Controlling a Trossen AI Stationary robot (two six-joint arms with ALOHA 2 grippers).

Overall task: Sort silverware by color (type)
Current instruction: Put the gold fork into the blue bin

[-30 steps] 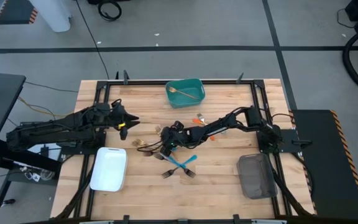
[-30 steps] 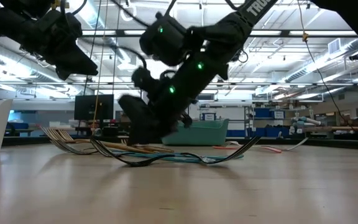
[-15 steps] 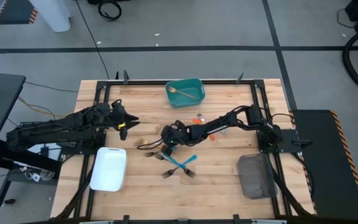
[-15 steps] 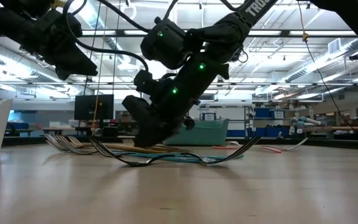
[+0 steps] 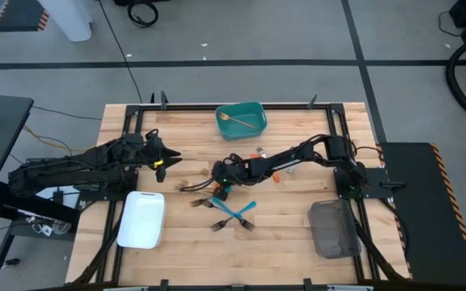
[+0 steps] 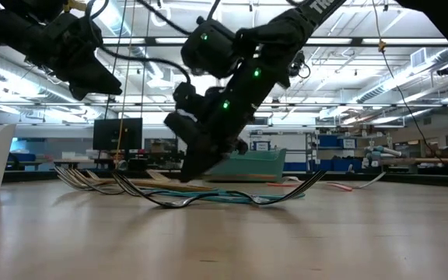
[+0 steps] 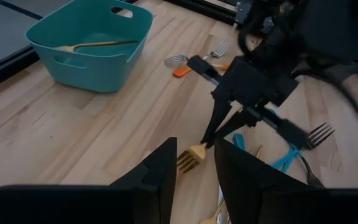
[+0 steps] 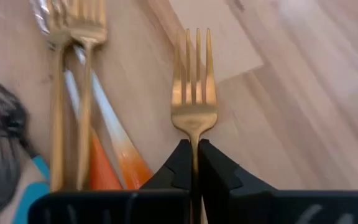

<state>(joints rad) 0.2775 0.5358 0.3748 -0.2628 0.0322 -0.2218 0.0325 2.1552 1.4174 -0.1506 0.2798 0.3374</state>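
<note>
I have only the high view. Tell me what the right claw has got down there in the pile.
Observer: The right claw is shut on a gold fork, pinching its neck just below the head, tines pointing away from the wrist.
Operator: Confirm what lies next to it.
Observer: In the right wrist view, two more gold forks lie beside it, over orange-handled pieces.
Operator: Report on the teal tray.
Observer: The left wrist view shows one gold piece lying inside the teal tray.
Operator: And the left claw.
Observer: The left claw hangs above the table, fingers apart, holding nothing.
</note>
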